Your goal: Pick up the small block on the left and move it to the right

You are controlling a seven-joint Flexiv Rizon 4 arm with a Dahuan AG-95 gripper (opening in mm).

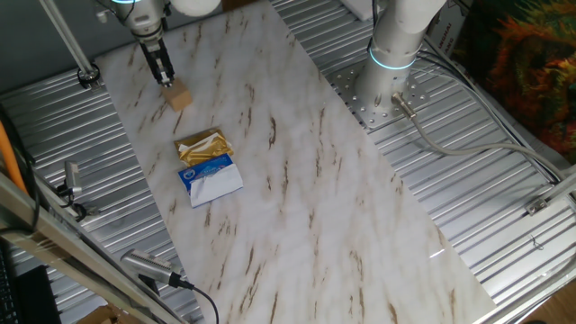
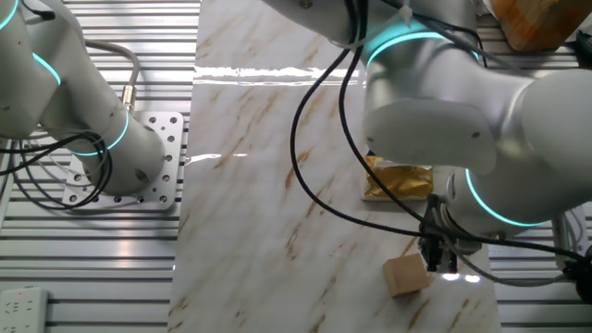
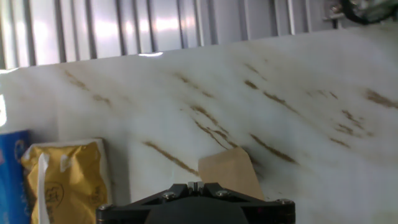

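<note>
Block status: small block (image 1: 179, 96) sits flat on the marble tabletop (image 1: 297, 198), far-left end in one fixed view, clear of the gold packet (image 1: 204, 146) and the blue-and-white packet (image 1: 211, 176) nearby. Nothing touches it but the surface.

End effector (image 1: 165, 76) hangs right over the block's edge, fingers pointing down, tips well above its top. Fingers look close together in both fixed views, and they're fully closed. Not holding the block as far as I can see. Hand view shows the fingers closed together, with the block (image 3: 231, 173) directly ahead of them.

Handling estimate: plain wood cube, so light, rigid, not fragile. Faces are flat and parallel, so any opposing side pair works. Unfinished-looking wood should give decent friction against the pads. Grip mid-height, centred on two opposite faces, fingers square to them; an off-centre pinch could twist it out. The cube sits slightly rotated relative to the tabletop edges, so wrist yaw probably needs matching.
</note>
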